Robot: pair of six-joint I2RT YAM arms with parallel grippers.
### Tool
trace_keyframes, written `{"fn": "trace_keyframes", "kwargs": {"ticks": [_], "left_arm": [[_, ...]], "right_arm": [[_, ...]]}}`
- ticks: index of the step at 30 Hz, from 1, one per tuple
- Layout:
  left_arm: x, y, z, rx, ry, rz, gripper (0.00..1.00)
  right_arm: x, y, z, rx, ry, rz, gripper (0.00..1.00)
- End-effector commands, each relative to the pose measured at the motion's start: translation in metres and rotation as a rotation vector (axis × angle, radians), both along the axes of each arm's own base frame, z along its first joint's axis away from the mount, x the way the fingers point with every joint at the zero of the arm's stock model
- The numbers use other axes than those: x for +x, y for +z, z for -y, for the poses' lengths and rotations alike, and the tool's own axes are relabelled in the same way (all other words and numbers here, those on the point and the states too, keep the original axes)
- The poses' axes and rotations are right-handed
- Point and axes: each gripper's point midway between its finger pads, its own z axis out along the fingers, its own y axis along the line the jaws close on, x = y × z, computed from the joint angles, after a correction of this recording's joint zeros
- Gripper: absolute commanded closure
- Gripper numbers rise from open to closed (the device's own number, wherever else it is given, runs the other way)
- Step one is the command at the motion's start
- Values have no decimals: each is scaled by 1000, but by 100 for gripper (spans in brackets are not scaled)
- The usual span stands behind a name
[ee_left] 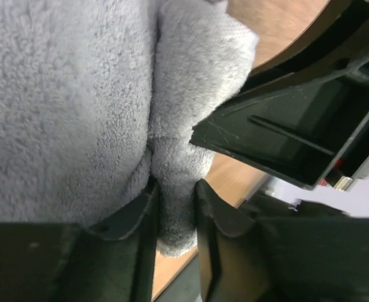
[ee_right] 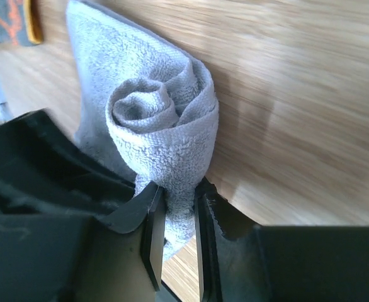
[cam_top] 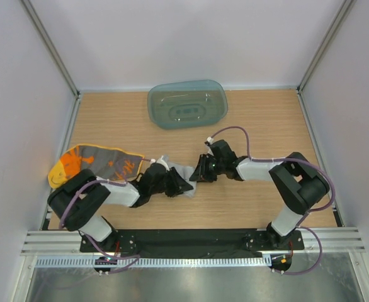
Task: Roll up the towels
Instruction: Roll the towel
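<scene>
A fold of the grey towel [ee_left: 77,107] is pinched between the two fingers of the left gripper [ee_left: 175,195], which are drawn close together with only the thickness of cloth between them. The fingers of the right gripper [ee_right: 179,195] are clamped in the same way on the lower edge of the towel's rolled end, and a clear spiral of terry is seen just above them. The two grippers are brought nearly nose to nose, with the roll held between them.

The grey towel [cam_top: 182,171] is found on the table [cam_top: 266,126] on the near side of the tray [cam_top: 187,104], toward the arms' bases and well apart from it. A flat tail of cloth is seen behind the spiral in the right wrist view, so the roll is judged to be largely formed but perhaps not fully wound or tidied. Whether it would hold its shape once released cannot be told.

The yellow-orange towel [cam_top: 93,162] is spread flat, near and to the left-arm side of the tray, beside the left arm. No roll is seen in it.

About half of the task is therefore judged done: one towel is close to finished and the other is not yet begun. Nothing is seen inside the tray.
</scene>
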Motion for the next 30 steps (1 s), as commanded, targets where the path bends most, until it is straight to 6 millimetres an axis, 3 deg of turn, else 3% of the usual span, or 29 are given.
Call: {"fn": "trace_keyframes", "kwargs": {"ticks": [1,2,3,5,8,10,11,13,15,16,20,27,30], "left_arm": [[-23,-25,-20,370,-94,57,69],[-33,-28,-31,482,-137,68,68],[-15,-13,-26,540,-85,162,65],[-27,-11,-23,643,-135,209,62],[-25,-1,-23,810,-140,309,60],[-17,16,-25,935,-110,406,61],[-26,17,-18,983,-143,447,61],[-27,38,-7,1066,-145,552,61],[-31,36,-9,1183,-172,603,61],[-25,51,3,1187,-133,652,60],[-36,60,30,1236,-181,750,59],[-38,49,61,1218,-247,783,56],[-35,46,66,1227,-252,798,53]], "right_arm": [[1,-14,38,-221,-80,-20,89],[2,-15,43,-249,-100,-20,91],[2,-13,44,-256,-104,-20,91],[-2,-13,49,-282,-113,-42,93],[-3,-8,53,-306,-120,-47,93],[-5,-2,55,-318,-119,-52,94],[-5,-2,55,-324,-119,-51,94],[-6,2,56,-329,-119,-55,94],[-8,4,56,-332,-115,-56,94],[-8,7,56,-328,-113,-51,94],[-10,10,54,-323,-107,-53,94],[-16,21,55,-308,-103,-47,95],[-18,25,54,-295,-94,-51,95]]}}
